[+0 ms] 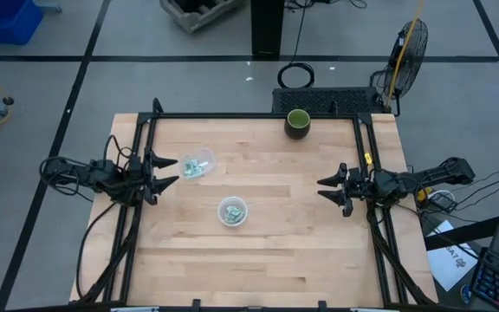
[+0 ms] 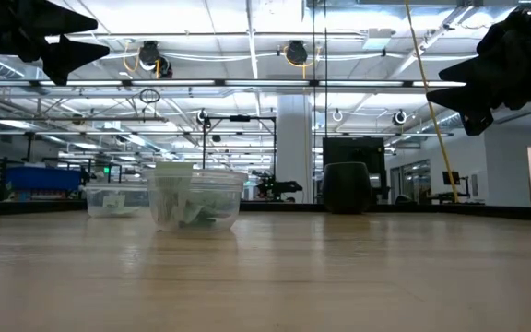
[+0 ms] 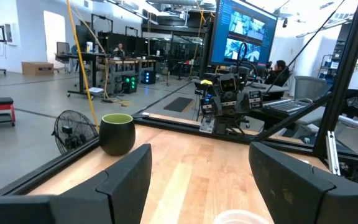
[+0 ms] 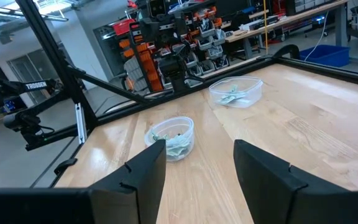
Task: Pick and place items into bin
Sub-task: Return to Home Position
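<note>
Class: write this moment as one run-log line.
left gripper: open, empty | right gripper: open, empty | packets: in both clear bins | green cup: far edge

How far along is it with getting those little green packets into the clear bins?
Looks nearly finished. Done: green packets lie inside both clear bins, one near the left arm, one mid-table; I see none loose on the table. In hand: nothing; the left gripper and right gripper are open and empty at the table's sides. Left: probably only parking the arms.
</note>
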